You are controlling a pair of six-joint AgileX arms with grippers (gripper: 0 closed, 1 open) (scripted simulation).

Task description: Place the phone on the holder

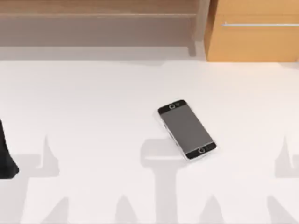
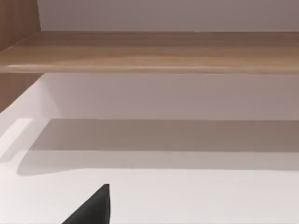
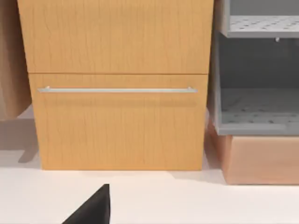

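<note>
The phone (image 1: 187, 129) lies flat, screen up, on the white table (image 1: 93, 102), a little right of the middle and turned at a slant, nothing touching it. The left arm (image 1: 7, 156) sits at the table's far left edge, well apart from the phone; whether its fingers are open or closed cannot be told. Behind the table, a wooden shelf (image 1: 98, 18) runs along the back left and a wooden drawer cabinet (image 1: 252, 39) with a silver handle (image 1: 259, 24) stands at the back right.
</note>
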